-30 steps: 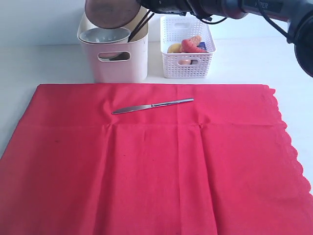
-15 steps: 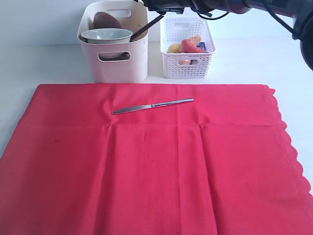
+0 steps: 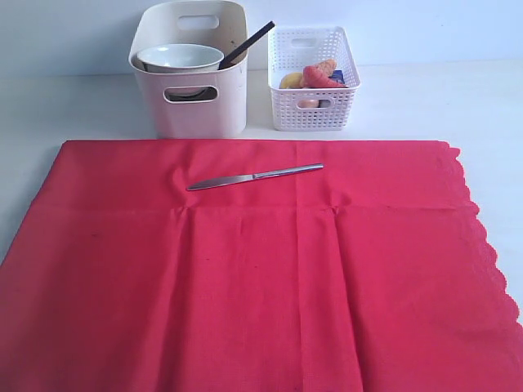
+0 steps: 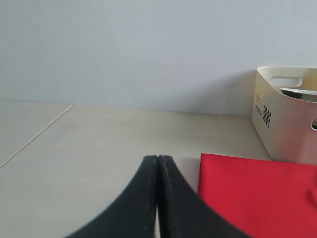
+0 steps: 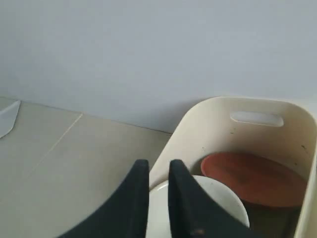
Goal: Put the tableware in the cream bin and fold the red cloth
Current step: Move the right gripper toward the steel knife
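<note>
In cream bin (image 3: 204, 118): bowl (image 3: 178, 57), plate (image 5: 252, 178). Outstanding: knife (image 3: 253, 175) on red cloth (image 3: 245, 286); cloth flat, unfolded. My left hand (image 4: 158, 161) pressed together; my right hand (image 5: 158, 164) slightly parted, empty.

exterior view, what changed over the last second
The right gripper, which held the brown plate over the cream bin, let it drop in beside the bowl and pulled back out of the exterior view. Its jaws now show a narrow gap with nothing between them. The knife, red cloth and food basket stayed as they were.
</note>
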Available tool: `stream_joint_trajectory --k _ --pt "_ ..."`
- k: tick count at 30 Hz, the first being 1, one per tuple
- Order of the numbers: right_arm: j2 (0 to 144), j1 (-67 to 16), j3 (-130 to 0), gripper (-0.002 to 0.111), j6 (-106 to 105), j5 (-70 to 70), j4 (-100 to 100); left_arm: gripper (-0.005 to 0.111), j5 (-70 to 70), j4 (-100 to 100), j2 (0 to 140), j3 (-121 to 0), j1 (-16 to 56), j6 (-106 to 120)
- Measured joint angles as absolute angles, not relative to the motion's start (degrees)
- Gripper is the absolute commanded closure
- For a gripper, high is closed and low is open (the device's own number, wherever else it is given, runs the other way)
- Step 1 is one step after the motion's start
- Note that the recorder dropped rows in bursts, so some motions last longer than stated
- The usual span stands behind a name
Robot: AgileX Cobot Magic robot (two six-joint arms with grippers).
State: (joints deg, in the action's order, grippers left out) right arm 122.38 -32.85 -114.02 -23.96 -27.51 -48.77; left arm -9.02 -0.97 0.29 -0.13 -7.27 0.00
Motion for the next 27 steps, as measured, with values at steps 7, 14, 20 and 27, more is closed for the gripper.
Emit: stream_joint_trajectory --k 7,14,20,27 --pt "120.28 -32.85 -114.16 0.108 -23.84 -33.91 -42.61 0.106 -9.02 -0.97 0.29 -0.13 -7.27 0.0" --pt "116.99 -32.85 -114.0 0.108 -23.84 -38.18 -37.13 0.106 -9.02 -0.97 0.29 -0.13 -7.27 0.0" --pt "111.9 -32.85 -108.44 0.108 -27.23 -38.93 -30.85 0.106 -9.02 -0.97 0.29 -0.13 -7.27 0.0" --pt "106.63 -32.85 -97.9 0.108 -44.82 -40.06 -30.02 0.106 -9.02 -0.97 0.29 -0.13 -7.27 0.0"
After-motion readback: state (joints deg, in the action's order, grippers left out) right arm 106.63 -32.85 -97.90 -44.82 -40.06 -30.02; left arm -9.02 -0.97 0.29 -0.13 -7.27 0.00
